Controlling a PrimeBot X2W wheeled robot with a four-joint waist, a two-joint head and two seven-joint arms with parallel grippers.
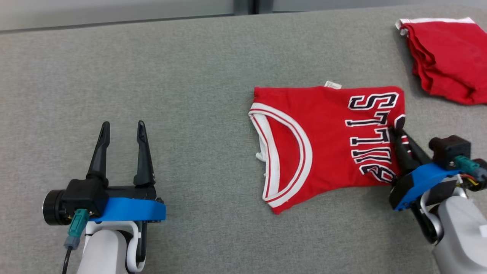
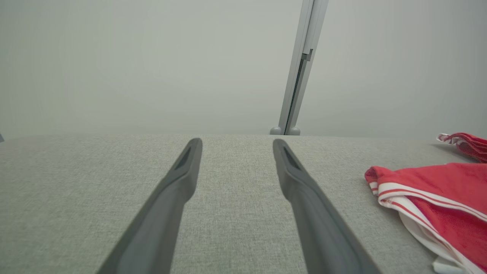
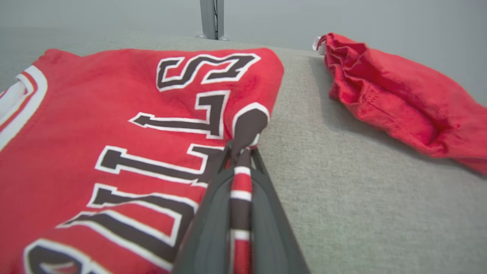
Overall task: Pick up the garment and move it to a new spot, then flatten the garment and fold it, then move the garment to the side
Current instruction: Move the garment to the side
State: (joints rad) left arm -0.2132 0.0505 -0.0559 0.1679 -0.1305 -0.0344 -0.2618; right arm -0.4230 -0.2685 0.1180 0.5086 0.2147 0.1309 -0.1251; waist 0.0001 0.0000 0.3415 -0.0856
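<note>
A folded red basketball jersey with white trim and black lettering [image 1: 323, 125] lies right of centre on the grey fabric-covered table [image 1: 171, 68]. The right jaws pinch its right edge; the left jaws stand spread at lower left.

Open across the whole left half of the grey surface [image 1: 182, 68], broken only by the left gripper [image 1: 123, 124] with its jaws spread, well apart from the red jersey [image 1: 323, 144]. Blocked at centre-right by that jersey lying flat, the right gripper [image 1: 398, 131] pinched onto its right edge, and at the far right corner by another crumpled red garment [image 1: 445, 57]. Passable between the 2 garments along a bare grey strip, and along the near edge below the jersey.
</note>
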